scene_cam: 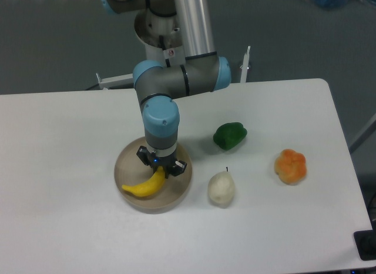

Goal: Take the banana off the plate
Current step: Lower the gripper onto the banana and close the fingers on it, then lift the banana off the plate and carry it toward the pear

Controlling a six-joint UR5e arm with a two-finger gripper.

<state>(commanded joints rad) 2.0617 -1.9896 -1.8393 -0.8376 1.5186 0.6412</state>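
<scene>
Lying lower-left to upper-right | banana (144,186) (curved) | plate (123,168) | tool (161,165) gripping upper end

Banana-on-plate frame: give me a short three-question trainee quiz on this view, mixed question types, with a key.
1. True or false: the banana lies on the plate.
2. Which item is nearest the plate's right edge? A) green pepper B) pear C) orange pepper
3. Fill in: the gripper is down at the banana's ____ end.

Key: 1 true; 2 B; 3 right (the end under the wrist). Whether the fingers have closed on the banana cannot be told from this view.
</scene>
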